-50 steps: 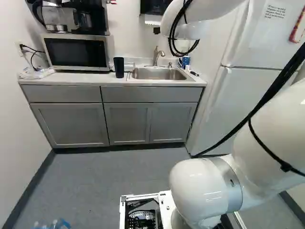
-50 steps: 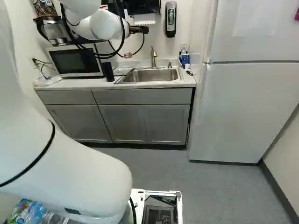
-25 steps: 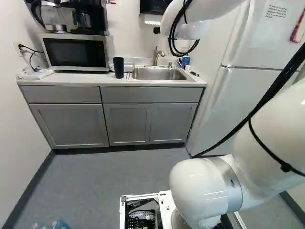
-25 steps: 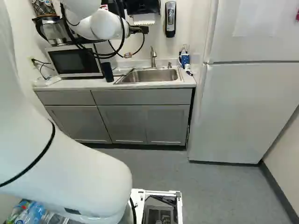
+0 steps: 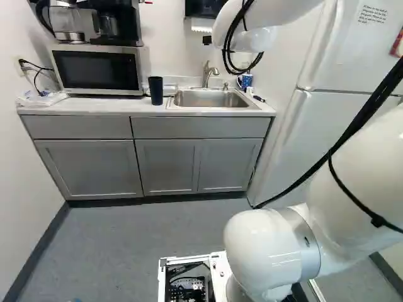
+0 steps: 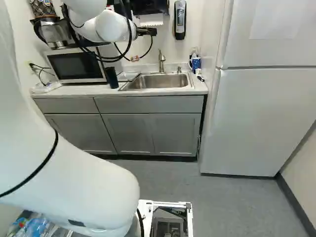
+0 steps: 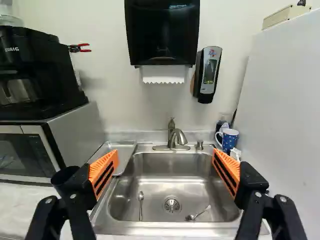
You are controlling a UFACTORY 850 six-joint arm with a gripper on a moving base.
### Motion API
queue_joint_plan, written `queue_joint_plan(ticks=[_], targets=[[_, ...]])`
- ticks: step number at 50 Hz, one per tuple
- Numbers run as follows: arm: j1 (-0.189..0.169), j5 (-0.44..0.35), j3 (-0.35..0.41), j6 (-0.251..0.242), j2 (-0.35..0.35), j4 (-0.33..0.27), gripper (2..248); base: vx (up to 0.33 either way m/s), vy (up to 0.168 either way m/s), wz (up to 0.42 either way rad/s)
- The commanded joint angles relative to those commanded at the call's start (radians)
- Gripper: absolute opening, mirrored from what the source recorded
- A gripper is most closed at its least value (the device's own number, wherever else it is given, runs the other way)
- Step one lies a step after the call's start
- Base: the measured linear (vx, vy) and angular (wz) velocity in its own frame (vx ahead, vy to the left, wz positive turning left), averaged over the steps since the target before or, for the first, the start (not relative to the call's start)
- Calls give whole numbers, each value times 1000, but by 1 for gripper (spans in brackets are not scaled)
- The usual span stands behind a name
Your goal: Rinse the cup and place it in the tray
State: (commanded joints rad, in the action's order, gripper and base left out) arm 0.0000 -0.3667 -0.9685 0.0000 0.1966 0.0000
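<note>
Cup (image 5: pixel 156 90), dark and upright, stands on our worktop (image 5: pixel 107 107) between the microwave (image 5: pixel 97 68) and the sink, near the front edge. Our gripper (image 6: pixel 148 31) has its two fingers spread wide apart, their orange pads (image 7: pixel 103 172) facing each other. In the wrist view one finger partly hides the cup, and through the gap we look down into the steel sink (image 7: pixel 172 172).

We see two spoons lying in the basin, one (image 7: pixel 141 202) on the tray side of the drain (image 7: pixel 171 204), the other (image 7: pixel 200 213) on its far side from the tray. Along the sink's microwave side lies a metal tray (image 7: pixel 120 149). The faucet (image 7: pixel 176 137) rises at the back edge of the sink.

Toward the worktop's back corner by the refrigerator (image 6: pixel 261 118), we have a blue spotted mug (image 7: pixel 229 140). On the wall above the sink hang a black paper towel dispenser (image 7: pixel 162 32), a strip of paper showing under it, and a soap dispenser (image 7: pixel 207 75) beside it. At the worktop's other end, a black coffee maker (image 7: pixel 37 65) sits on top of the microwave.
</note>
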Motion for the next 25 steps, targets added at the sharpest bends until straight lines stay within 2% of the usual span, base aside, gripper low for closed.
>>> queue_joint_plan(ticks=[25], targets=[[0,0,0,0,0,0,247,91,-30,4]])
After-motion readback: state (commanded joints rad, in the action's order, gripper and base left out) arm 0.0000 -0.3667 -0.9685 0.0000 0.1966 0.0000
